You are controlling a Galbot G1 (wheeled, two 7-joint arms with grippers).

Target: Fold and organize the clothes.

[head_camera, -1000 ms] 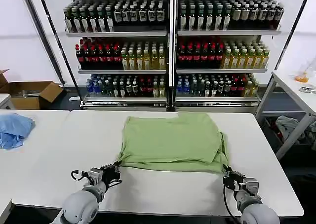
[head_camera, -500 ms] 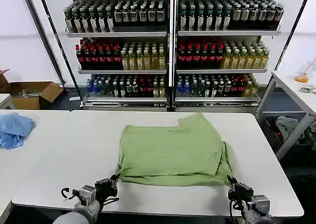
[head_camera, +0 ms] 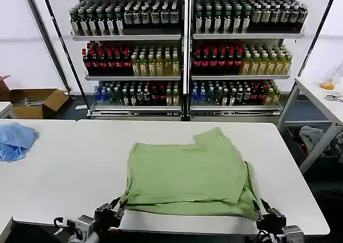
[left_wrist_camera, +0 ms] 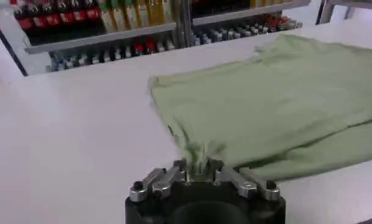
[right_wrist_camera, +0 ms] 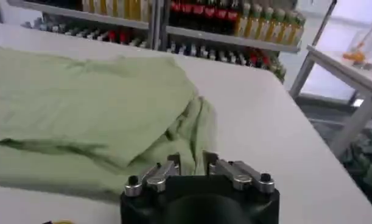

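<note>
The light green shirt (head_camera: 187,173) lies folded flat on the white table (head_camera: 75,168), its near hem drawn close to the table's front edge. My left gripper (head_camera: 117,211) is at the near left corner, open around a pinch of the fabric (left_wrist_camera: 198,167). At the near right corner my right gripper (head_camera: 262,213) is open and empty. In the wrist views the shirt (left_wrist_camera: 283,103) (right_wrist_camera: 82,103) stretches away from each gripper. Buttons and printed patch are hidden.
A light blue cloth (head_camera: 15,140) lies on the table to the left. Bottle shelves (head_camera: 185,55) stand behind the table. A cardboard box (head_camera: 37,101) sits on the floor at the left, a side table (head_camera: 321,96) with a fabric heap (head_camera: 321,136) below at the right.
Both grippers have drawn back toward the table's front edge, dragging the shirt's near hem with them. The whole shirt has slid toward me.
</note>
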